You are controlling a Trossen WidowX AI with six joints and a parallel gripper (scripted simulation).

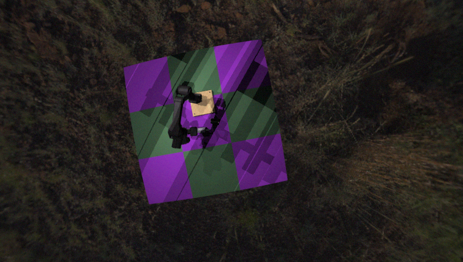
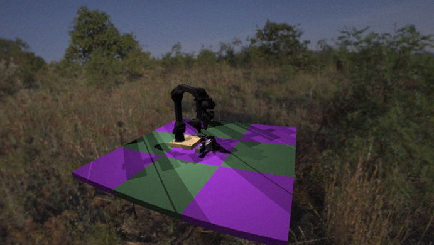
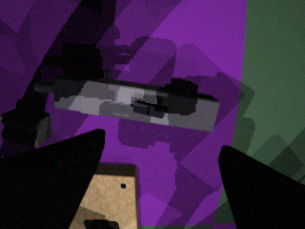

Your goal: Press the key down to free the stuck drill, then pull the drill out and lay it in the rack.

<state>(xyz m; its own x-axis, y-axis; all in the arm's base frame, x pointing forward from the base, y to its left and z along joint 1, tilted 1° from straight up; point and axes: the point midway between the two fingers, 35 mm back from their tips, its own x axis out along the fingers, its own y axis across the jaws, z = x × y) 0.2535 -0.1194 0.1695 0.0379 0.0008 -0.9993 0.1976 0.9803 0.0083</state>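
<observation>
In the wrist view a long grey block (image 3: 191, 114) lies across the purple floor, with small dark parts (image 3: 149, 105) on its top. I cannot tell the key from the drill there. My gripper (image 3: 163, 145) is open and empty, with its two black fingers spread wide just short of the block. In the top and exterior views the gripper (image 1: 205, 131) (image 2: 202, 124) hangs over a small dark fixture (image 1: 214, 122) (image 2: 207, 143) beside the arm's base. I cannot make out the rack.
The arm stands on a tan wooden plate (image 1: 202, 105) (image 2: 188, 142) (image 3: 117, 197). The plate lies on a purple and green checkered platform (image 1: 162, 175) (image 2: 239, 203) crossed by dark shadows. Grass and bushes surround the platform's edges.
</observation>
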